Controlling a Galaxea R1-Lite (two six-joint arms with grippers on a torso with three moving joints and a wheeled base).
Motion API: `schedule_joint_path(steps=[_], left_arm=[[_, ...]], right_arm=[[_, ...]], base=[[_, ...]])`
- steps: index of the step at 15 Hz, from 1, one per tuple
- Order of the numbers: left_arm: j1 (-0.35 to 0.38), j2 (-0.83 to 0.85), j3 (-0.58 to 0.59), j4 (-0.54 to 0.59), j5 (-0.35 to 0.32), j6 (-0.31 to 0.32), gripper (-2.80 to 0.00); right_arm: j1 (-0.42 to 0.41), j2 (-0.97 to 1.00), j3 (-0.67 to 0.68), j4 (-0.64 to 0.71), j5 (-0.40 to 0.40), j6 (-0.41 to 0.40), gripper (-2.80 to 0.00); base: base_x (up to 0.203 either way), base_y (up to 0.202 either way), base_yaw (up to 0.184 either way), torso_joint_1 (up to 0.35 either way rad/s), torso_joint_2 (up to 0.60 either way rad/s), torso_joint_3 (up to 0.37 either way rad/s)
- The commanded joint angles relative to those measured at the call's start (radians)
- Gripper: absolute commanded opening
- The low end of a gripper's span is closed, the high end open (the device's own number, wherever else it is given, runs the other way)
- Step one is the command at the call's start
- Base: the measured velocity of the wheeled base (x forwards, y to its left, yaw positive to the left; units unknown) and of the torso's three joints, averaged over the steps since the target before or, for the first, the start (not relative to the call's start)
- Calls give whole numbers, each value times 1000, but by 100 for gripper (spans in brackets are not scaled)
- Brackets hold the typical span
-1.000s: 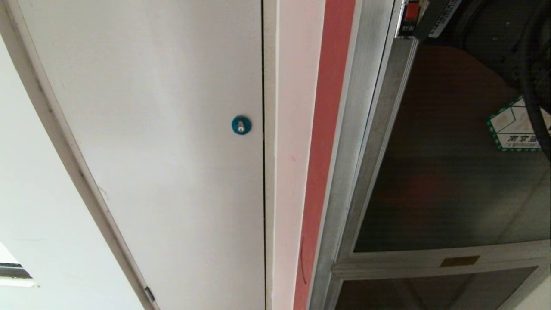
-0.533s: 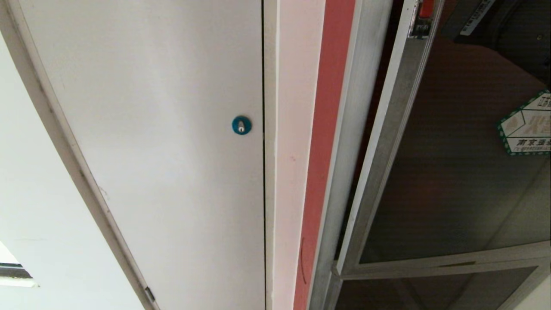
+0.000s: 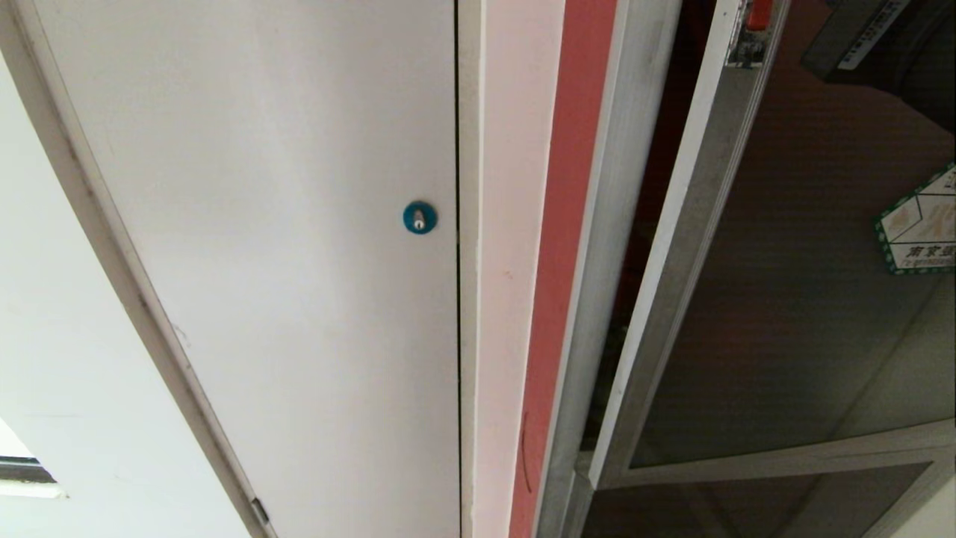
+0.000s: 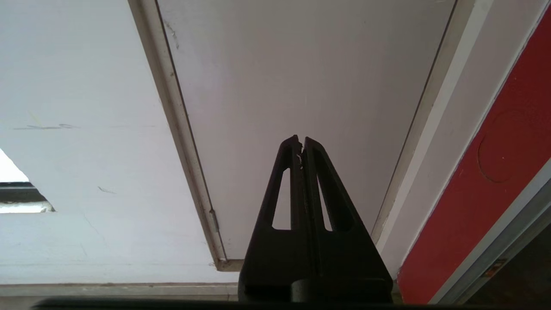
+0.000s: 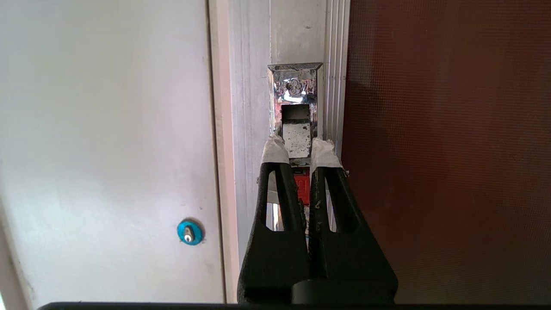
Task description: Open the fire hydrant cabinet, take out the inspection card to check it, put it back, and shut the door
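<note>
Right pincer (image 5: 297,148): tape-wrapped fingertips (image 5: 274,150) slightly apart at the silver-grey piece of the chrome plate (image 5: 295,112) on the door's free edge. In the right wrist view the red tab showed through the gap between the two fingers, not pinched.

Left pincer (image 4: 301,142): fingers pressed together, holding nothing, parked facing the plain white door (image 4: 301,77) of the wall closet.

Door (image 3: 792,261): dark frosted-glass panel in an aluminium frame, bearing a green-bordered sticker (image 3: 919,232). A second ago its free edge lay nearly flush against the cabinet frame; by this moment it had swung outward, and a dark gap stood between it and the frame.

Fire hydrant cabinet (image 3: 597,246): aluminium upright beside a red wall strip (image 3: 564,224); only a thin dark slice of its inside showed through the gap.

Inspection card: not seen in any view; presumably inside the cabinet.

White door with blue round lock (image 3: 419,217): shut, untouched.

Assessment: the latch appeared released and the opening step under way. The gap looked too narrow for reaching in, so further swing would likely be needed.
</note>
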Motion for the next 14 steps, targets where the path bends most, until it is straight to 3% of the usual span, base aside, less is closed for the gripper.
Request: schedule_joint_path(steps=[1, 8, 9, 14], left_arm=[[0, 0, 0, 0, 0, 0, -280], [0, 0, 0, 0, 0, 0, -280], [0, 0, 0, 0, 0, 0, -280], [0, 0, 0, 0, 0, 0, -280]], right_arm=[[0, -11, 13, 1, -6, -2, -280], [0, -50, 16, 50, -4, -3, -280], [0, -50, 17, 50, -4, -3, 0], [0, -52, 17, 52, -4, -3, 0]], base=[[0, 0, 0, 0, 0, 0], [0, 0, 0, 0, 0, 0], [0, 0, 0, 0, 0, 0], [0, 0, 0, 0, 0, 0]])
